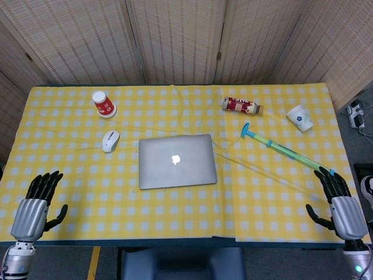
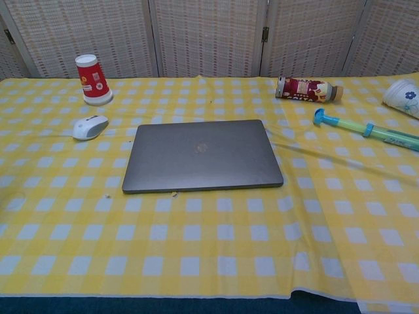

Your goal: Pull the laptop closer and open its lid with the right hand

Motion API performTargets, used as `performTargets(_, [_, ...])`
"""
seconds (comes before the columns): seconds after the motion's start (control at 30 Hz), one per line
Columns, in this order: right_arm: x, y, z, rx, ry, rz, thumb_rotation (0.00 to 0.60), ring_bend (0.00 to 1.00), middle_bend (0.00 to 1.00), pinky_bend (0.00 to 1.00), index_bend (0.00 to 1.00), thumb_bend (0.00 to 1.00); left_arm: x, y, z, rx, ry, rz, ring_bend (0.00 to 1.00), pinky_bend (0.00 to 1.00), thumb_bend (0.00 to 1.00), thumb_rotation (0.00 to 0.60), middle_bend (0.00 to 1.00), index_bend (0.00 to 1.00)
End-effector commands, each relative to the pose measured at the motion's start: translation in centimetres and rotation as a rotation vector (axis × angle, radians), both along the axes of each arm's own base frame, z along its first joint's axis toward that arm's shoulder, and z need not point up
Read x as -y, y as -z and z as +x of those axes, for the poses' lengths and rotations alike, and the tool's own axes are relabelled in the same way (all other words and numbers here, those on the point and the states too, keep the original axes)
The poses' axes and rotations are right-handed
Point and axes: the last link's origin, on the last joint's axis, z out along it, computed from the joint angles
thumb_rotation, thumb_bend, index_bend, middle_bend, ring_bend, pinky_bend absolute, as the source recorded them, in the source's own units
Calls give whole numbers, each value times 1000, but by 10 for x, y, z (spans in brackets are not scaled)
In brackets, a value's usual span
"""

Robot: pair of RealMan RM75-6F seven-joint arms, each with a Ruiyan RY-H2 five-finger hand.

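My right hand [image 1: 344, 205] sits at the lower right of the head view, fingers spread and dark fingertips pointing up-frame, holding nothing; its fingertips lie just beside the near end of a green and blue toy pump [image 1: 287, 150] that runs diagonally from there toward the middle right. My left hand [image 1: 36, 204] mirrors it at the lower left, fingers apart and empty, resting over the yellow checked tablecloth [image 1: 175, 216]. Neither hand shows in the chest view. Between them, in the centre of the frame, the laptop [image 1: 177, 161] lies flat with its lid shut, a white apple logo glowing on the grey lid; it is well apart from both hands. To its upper left a white mouse [image 1: 110, 140] sits near the corner, and further up-left a red paper cup [image 1: 104, 104] stands upside down, its printing too small for me to read. To the upper right a bottle [image 1: 242, 106] with a red and white label lies on its side, lettering unreadable, and a white paper cup [image 1: 300, 118] with a blue flower mark lies tipped over near the right edge. The pump is the closest thing to my right hand.
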Motion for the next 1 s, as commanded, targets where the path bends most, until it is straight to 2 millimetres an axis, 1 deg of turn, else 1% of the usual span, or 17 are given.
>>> performTargets(0.03, [1, 3, 2, -3, -3, 22, 600, 92, 66, 0, 0, 386, -3, -2, -7, -108, -4, 49, 24, 0, 466, 600, 103, 63])
performTargets(0.13, [2, 5, 5, -14, -9, 33, 600, 90, 66, 0, 0, 386, -4, 0, -10, -180, -9, 54, 24, 0, 466, 600, 103, 64])
performTargets(0.33, [8, 11, 14, -30, -33, 70, 600, 91, 63, 0, 0, 386, -2, 2, -10, -140, -20, 28, 24, 0, 466, 600, 103, 74])
performTargets(0.47, [20, 19, 26, -36, -78, 125, 600, 99, 60, 0, 0, 386, -1, 6, -7, -78, -16, -23, 24, 0, 465, 600, 103, 74])
performTargets(0.6, [42, 37, 48, -23, -139, 207, 600, 112, 76, 0, 0, 399, 0, 7, -6, -77, -10, -26, 24, 0, 465, 600, 103, 74])
performTargets(0.63, [48, 43, 54, -20, -150, 231, 600, 119, 84, 0, 0, 426, 1, 7, -6, -73, -11, -27, 25, 0, 465, 600, 103, 74])
performTargets(0.73, [70, 61, 75, -33, -182, 316, 600, 125, 92, 0, 0, 559, 2, 6, -8, -70, -18, -24, 25, 0, 465, 600, 103, 74])
performTargets(0.8, [83, 70, 89, -47, -197, 357, 600, 124, 92, 0, 0, 622, 3, 5, -9, -68, -22, -24, 24, 0, 466, 600, 103, 74])
performTargets(0.93, [117, 97, 120, -68, -235, 406, 600, 121, 97, 0, 0, 705, 5, 4, -9, -65, -22, -26, 24, 0, 466, 600, 103, 74])
performTargets(1.0, [132, 109, 131, -73, -233, 433, 600, 112, 93, 0, 0, 715, 5, 4, -8, -65, -19, -25, 25, 0, 466, 600, 103, 74])
